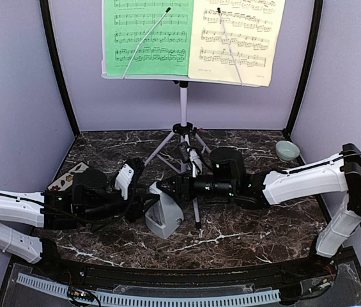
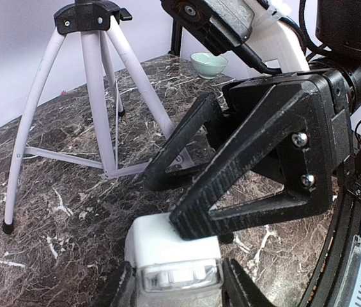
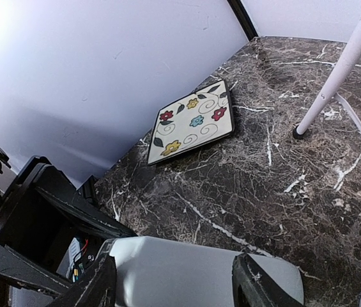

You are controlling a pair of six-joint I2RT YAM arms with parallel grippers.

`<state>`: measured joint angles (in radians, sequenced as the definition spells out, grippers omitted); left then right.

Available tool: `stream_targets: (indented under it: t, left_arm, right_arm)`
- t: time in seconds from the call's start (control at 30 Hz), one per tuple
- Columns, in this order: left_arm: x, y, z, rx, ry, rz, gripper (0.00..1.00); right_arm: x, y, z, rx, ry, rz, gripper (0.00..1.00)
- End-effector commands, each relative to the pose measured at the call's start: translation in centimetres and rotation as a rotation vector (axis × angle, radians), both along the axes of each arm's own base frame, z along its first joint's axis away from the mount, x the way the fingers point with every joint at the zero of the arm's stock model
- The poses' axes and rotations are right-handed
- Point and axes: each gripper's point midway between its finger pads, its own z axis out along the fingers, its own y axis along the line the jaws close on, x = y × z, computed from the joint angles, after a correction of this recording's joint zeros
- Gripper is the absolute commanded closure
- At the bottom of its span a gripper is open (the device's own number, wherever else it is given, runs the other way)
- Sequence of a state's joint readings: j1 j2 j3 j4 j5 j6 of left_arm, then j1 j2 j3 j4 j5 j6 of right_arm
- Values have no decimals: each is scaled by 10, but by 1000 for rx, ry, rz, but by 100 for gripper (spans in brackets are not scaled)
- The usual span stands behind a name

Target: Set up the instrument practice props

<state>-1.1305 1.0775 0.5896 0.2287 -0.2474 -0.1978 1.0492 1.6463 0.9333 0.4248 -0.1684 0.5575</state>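
The white tripod music stand stands at the back centre. A green sheet and a pale-yellow sheet rest side by side on its desk. The light-grey metronome is in front of the stand, between both grippers. My left gripper is shut on the metronome, one finger on each side of it. My right gripper is open. Its fingers straddle the metronome, and in the left wrist view one fingertip rests on the metronome's top.
A floral square tile lies at the left wall, also in the top view. A small pale-green bowl sits at the back right. The tripod legs spread just behind the grippers on the dark marble table.
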Motion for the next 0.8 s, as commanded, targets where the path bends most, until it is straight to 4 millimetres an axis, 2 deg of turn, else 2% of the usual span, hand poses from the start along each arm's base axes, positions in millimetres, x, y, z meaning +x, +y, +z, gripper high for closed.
stream_targets:
  t: [0.0,0.1,0.33,0.47,0.57,0.77]
  left_arm:
    - [-7,11,-4,6,29,0,87]
    - [-7,11,-11,12,40,1,88]
    - [5,1,-31,52,54,46,88]
    - [8,-12,-31,36,57,32,88]
    - [9,-15,-28,28,53,29,88]
    - [8,-9,-23,31,44,37,88]
  right_arm:
    - [-23,-90,-169,-589,219,-60,39]
    - [-22,-88,-166,-581,215,-55,39]
    - [-24,-59,-126,-468,186,17,30]
    - [-29,-42,-111,-419,213,64,28]
    - [-30,-39,-111,-409,234,66,31]
    - [-35,-48,-129,-458,245,73,32]
